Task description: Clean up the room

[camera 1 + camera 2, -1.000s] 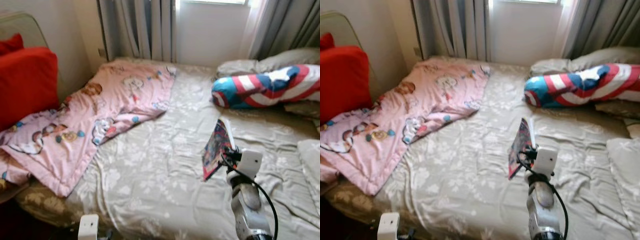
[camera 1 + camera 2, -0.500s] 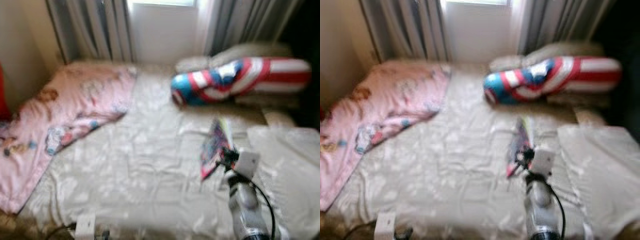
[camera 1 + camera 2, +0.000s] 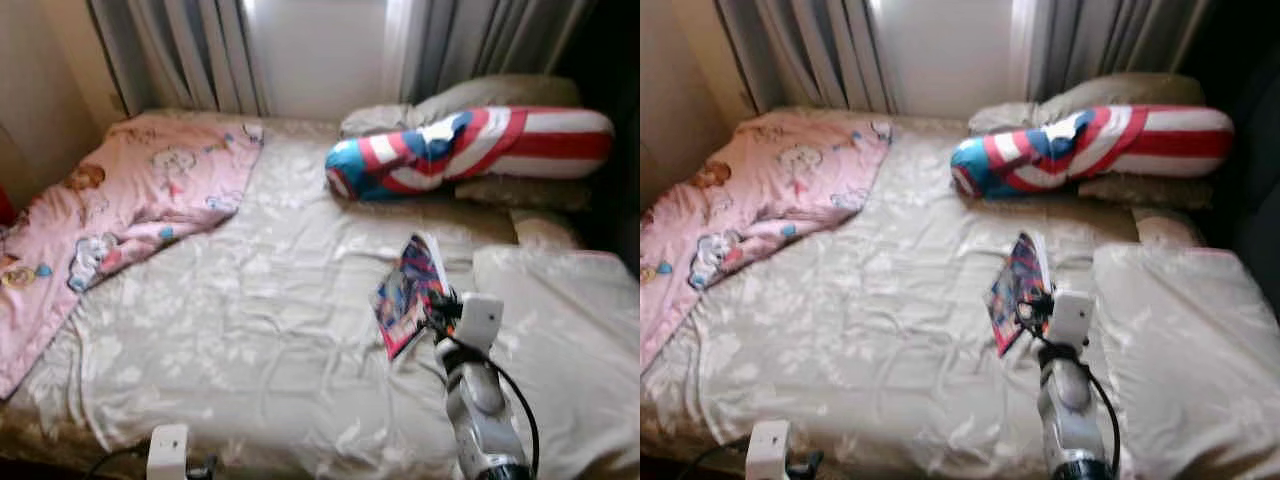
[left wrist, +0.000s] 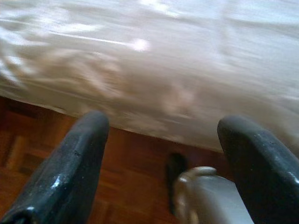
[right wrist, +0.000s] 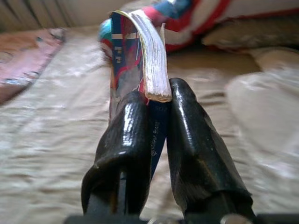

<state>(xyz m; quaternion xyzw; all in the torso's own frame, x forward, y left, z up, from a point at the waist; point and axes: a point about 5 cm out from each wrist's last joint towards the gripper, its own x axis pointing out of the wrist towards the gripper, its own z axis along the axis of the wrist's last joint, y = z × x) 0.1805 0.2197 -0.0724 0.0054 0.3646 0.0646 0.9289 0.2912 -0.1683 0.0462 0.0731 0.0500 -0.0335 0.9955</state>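
One book is in hand: a thick paperback with a bright, comic-style cover, pinched near its lower corner between the two black fingers of the right gripper, which are closed tight on it. The book stands nearly upright, spine edge down and its pages fanning a little at the top, held in the air above the bed, near the pale pillow on the robot's right.

The left gripper hangs low at the foot of the bed with its fingers spread wide apart and nothing between them; below it lie the wooden floor and the hanging edge of the beige sheet.

On the bed lie a pink cartoon-print blanket rumpled on the far left and a stars-and-stripes bolster against the pillows by the curtains.

The step in hand looks like carrying: the book is lifted and wants a proper home. No shelf or worktop is in sight, so the next move probably calls for turning away from the bed to find one while keeping the grip firm, since the hold is on one corner and the book could swing or slip.
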